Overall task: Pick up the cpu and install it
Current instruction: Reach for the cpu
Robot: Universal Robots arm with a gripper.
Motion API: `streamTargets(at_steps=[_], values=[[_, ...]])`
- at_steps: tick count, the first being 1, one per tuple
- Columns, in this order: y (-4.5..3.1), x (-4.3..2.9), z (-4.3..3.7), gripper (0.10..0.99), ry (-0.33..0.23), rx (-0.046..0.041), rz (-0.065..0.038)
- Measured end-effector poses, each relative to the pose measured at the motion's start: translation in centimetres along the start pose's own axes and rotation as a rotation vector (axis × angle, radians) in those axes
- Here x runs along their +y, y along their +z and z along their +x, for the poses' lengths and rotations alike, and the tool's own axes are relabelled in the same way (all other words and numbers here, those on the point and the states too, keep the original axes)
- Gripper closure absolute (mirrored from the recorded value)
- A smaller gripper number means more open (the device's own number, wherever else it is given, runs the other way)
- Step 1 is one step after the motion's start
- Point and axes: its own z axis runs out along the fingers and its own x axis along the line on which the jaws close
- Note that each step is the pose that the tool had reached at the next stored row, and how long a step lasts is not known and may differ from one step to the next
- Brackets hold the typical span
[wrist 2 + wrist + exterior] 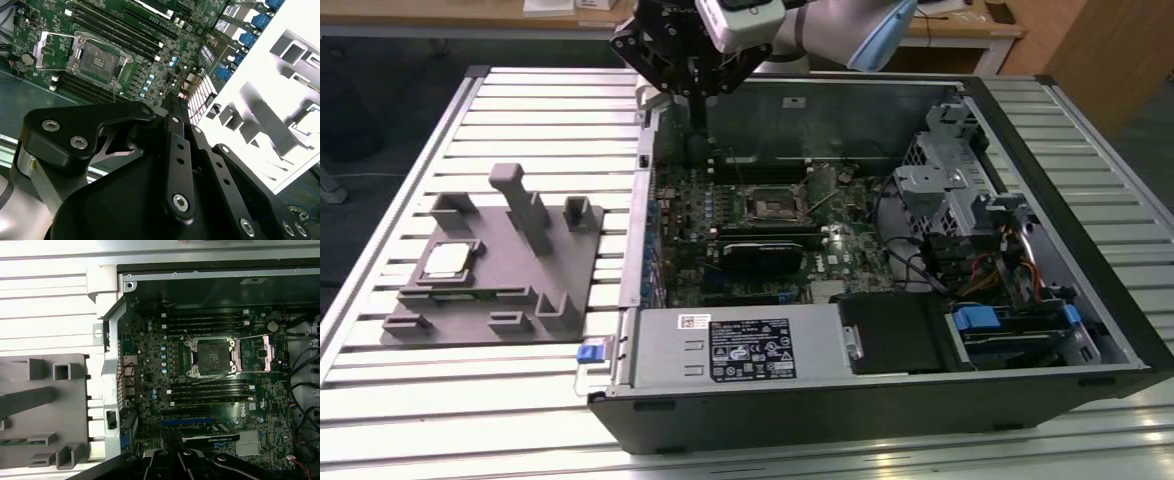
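The cpu (447, 260), a small silvery square chip, lies in a recess on the grey fixture (520, 300) at the exterior view's left, outside the computer case. My gripper (699, 127) hangs over the case's far left corner, well away from the cpu, with its fingers together and nothing held. The black linkage of the gripper (175, 98) converges to a tip in the second wrist view. The motherboard socket (771, 205) sits open and bare in the middle of the board, as both wrist views show (97, 60) (212, 356).
The open computer case (881, 400) lies on a slatted metal table (400, 400). Memory slots (205, 320), a drive cage (961, 190), cables and a power supply (747, 345) crowd the inside. The grey fixture blocks (45, 410) have upright posts.
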Motion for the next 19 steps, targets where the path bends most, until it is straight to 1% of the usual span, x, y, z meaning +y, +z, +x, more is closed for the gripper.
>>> streamTargets(at_steps=[19], values=[[0.00, -0.03, 0.35, 0.980, 0.000, 0.0000, 0.000]])
